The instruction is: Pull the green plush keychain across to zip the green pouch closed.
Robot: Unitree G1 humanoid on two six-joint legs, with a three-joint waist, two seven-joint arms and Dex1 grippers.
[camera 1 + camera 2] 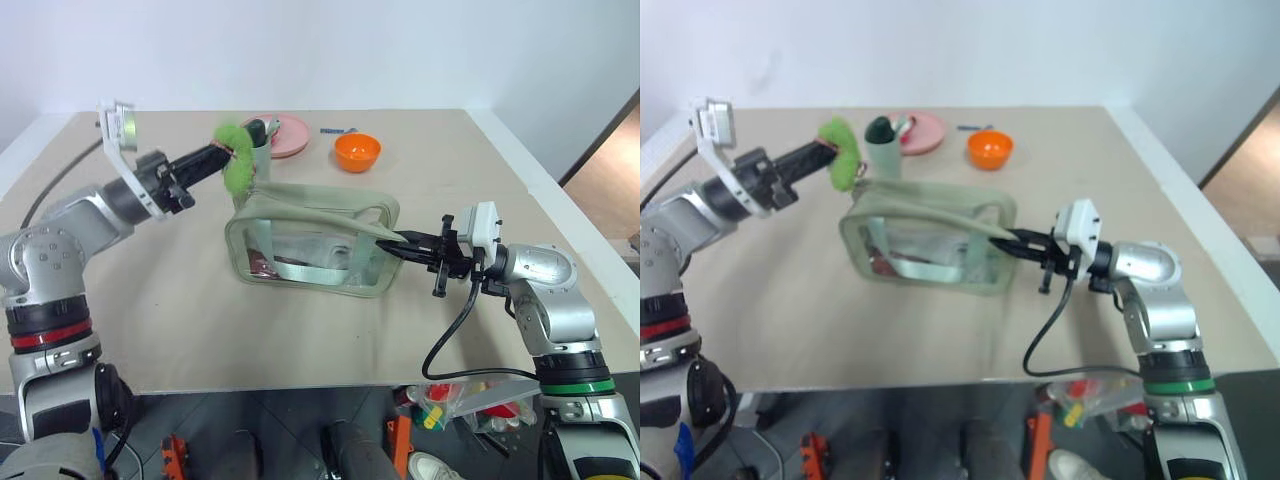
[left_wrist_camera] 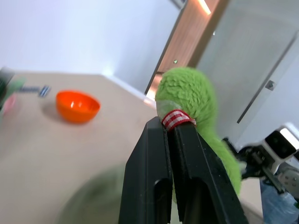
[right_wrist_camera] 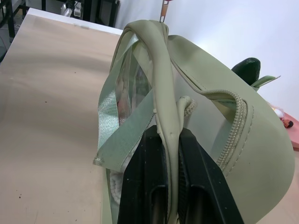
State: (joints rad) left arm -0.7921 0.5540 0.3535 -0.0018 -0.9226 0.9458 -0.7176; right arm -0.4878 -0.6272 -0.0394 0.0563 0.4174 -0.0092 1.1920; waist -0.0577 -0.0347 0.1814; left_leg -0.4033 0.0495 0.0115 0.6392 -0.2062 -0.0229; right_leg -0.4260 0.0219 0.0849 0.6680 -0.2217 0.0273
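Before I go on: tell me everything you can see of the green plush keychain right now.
The green plush keychain is a small, bright lime-green, fuzzy charm with a red-and-white striped band around its middle. The left gripper is shut on that band, holding the charm in the air above the far left corner of the green pouch, in front of a pale cup. Its link to the zipper cannot be made out.

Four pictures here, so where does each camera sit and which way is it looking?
Left and right eye views: on the head, looking down over both arms at the table.
Left wrist view: along the left gripper, shut on the green plush keychain; orange bowl beyond.
Right wrist view: along the right gripper, pinching the green pouch's top edge.
Shared: pouch, keychain, bowl.
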